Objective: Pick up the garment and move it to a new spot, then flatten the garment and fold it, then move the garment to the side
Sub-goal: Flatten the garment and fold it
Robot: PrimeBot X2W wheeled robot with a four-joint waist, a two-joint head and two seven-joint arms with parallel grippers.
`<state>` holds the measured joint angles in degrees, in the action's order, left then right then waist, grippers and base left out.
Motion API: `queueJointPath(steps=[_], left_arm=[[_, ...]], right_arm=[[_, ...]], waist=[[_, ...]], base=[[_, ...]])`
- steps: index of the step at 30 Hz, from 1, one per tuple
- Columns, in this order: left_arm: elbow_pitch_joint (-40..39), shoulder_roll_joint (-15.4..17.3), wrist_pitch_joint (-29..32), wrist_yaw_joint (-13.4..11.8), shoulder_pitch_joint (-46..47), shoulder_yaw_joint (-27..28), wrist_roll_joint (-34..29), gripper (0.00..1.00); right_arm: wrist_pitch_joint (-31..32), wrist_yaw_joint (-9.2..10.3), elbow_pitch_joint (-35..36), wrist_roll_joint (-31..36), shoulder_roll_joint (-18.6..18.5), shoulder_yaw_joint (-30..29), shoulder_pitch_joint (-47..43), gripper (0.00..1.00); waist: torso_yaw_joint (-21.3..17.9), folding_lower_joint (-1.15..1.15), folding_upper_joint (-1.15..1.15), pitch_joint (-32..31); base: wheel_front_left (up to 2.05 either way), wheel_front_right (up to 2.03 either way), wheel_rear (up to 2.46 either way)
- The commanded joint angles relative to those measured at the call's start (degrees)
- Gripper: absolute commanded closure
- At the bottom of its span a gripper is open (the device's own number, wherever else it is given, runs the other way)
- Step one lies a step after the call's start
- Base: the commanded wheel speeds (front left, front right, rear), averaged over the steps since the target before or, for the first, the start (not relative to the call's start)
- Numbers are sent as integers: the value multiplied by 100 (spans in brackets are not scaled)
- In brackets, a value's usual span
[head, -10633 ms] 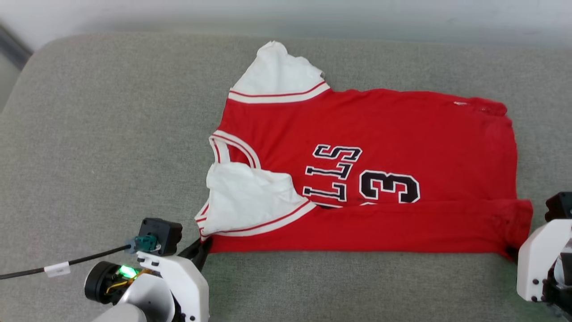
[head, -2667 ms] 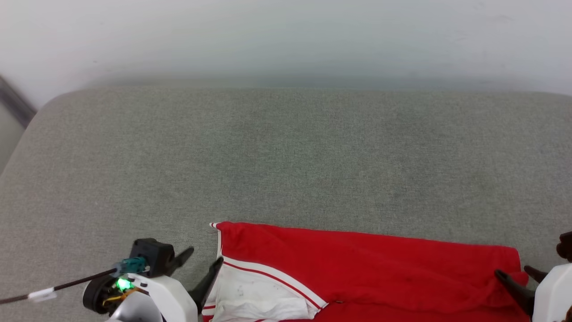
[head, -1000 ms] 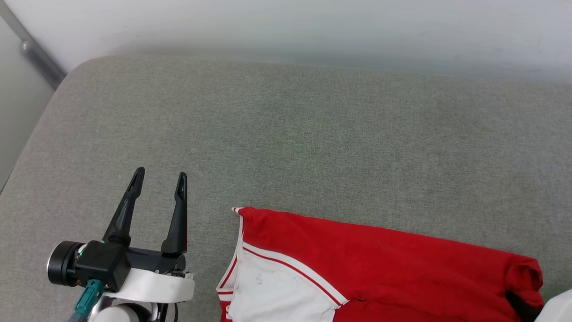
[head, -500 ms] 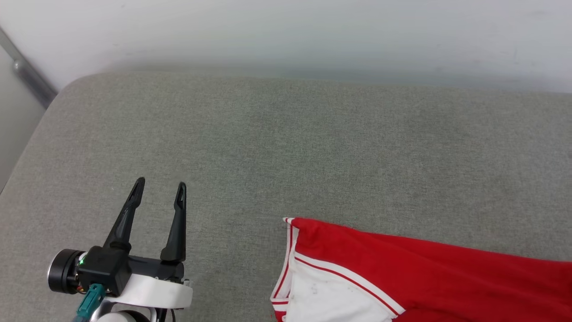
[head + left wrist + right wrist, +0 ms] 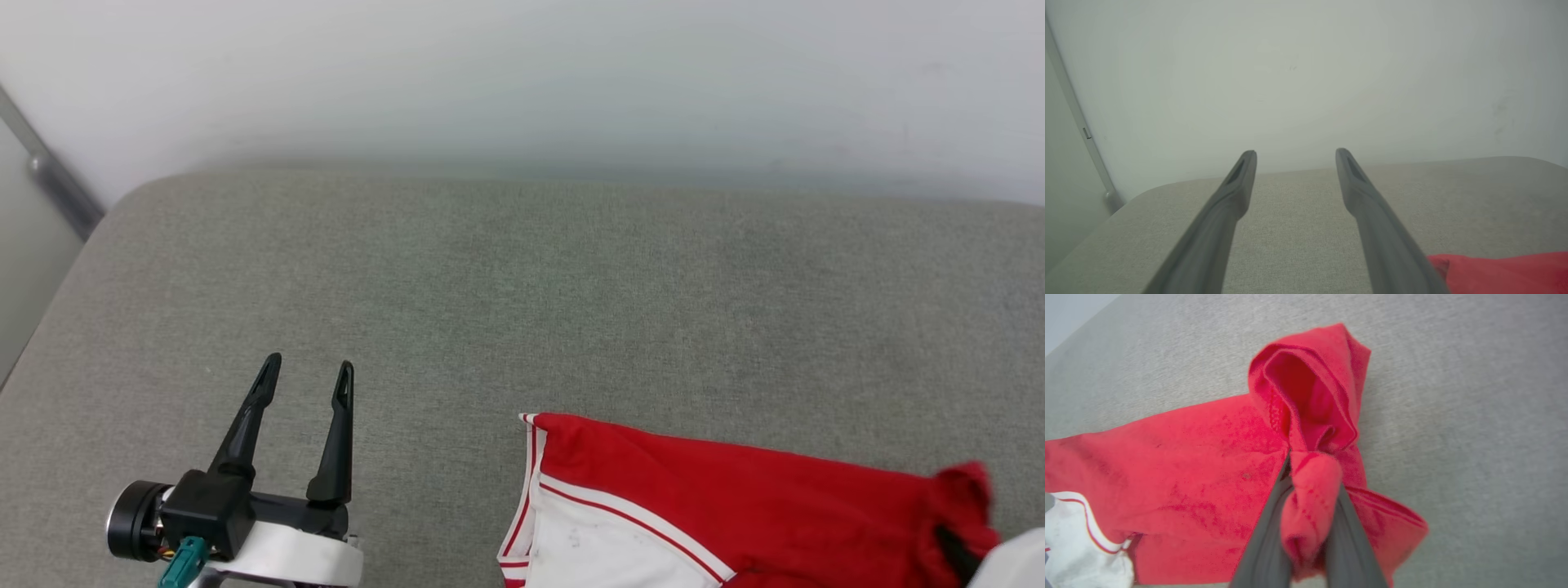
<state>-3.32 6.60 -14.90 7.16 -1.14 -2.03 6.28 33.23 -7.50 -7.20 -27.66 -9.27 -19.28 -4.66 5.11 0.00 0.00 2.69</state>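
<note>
Red jersey cloth is bunched between the closed fingers of our right end effector [image 5: 1312,486]. It pinches one corner of the garment [image 5: 735,506], which lies on the grey cushion [image 5: 522,286] to our right, probably so we can fold it over. Our left end effector [image 5: 309,365] hovers open and empty, apart from the white-sleeved end, likely to avoid snagging.

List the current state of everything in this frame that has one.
Left tool: open, empty, above the cushion, apart from the shirt.
Right tool: shut on a bunched red corner of the shirt.
Shirt: lying on the cushion, with one corner gathered up and pinched.
</note>
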Motion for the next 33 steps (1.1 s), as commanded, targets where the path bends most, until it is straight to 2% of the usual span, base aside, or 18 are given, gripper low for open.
queueJointPath(steps=[1, 5, 9, 13, 21, 33], left_arm=[[3, -31, -41, 22, -73, -12, 7, 0], [20, -73, -41, 17, -102, -37, 14, 0], [19, -86, -41, 23, -169, -25, 33, 0], [7, -104, -37, 22, -167, 1, 25, 0], [37, -103, -35, 27, -156, -51, 26, 0], [153, -117, -35, 28, 28, -219, 100, 0]], right_arm=[[106, 3, 200, 70, 152, 160, -87, 100], [420, 3, 753, 161, 446, 593, -230, 100], [675, 3, 1180, 264, 587, 1113, -265, 100], [758, 3, 1275, -100, 643, 1557, -198, 100], [261, 3, 683, -790, 642, 2453, 128, 100], [-170, 3, -541, -803, 644, 3208, 1031, 100]], waist=[[43, 0, 0, -110], [124, 0, 0, -223], [191, 0, 0, -283], [293, 0, 0, -305], [514, 0, 0, -303], [750, 0, 0, -99]], base=[[0, 0, 0], [0, 0, 0], [0, 0, 0], [0, 0, 0], [0, 0, 0], [0, 0, 0]])
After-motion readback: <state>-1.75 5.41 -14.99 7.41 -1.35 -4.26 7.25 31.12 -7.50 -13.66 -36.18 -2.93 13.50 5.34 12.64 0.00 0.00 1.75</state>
